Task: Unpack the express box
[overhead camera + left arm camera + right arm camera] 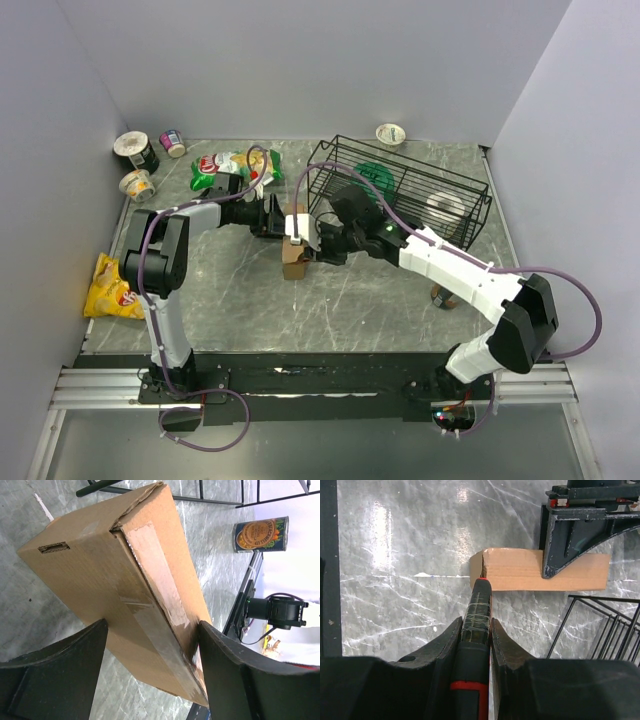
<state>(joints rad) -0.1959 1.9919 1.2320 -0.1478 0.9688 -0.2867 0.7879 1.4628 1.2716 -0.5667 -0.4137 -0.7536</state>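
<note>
Cardboard, taped shut and probably light and stiff, the express box (292,260) appears to stand on edge mid-table. The left gripper (152,626) pinches it across its broad faces, a sound hold. Just right of it, the right gripper (476,622) is clamped on a black-and-red cutter (479,605), whose tip is at the box's end seam. The wire basket (410,162) crowds close; a tin can (260,534) stands beyond.

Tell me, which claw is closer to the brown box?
Left. The left claw grips the express box between its fingers. The right claw sits back from it, holding a black tool whose red tip reaches the box's end.
</note>
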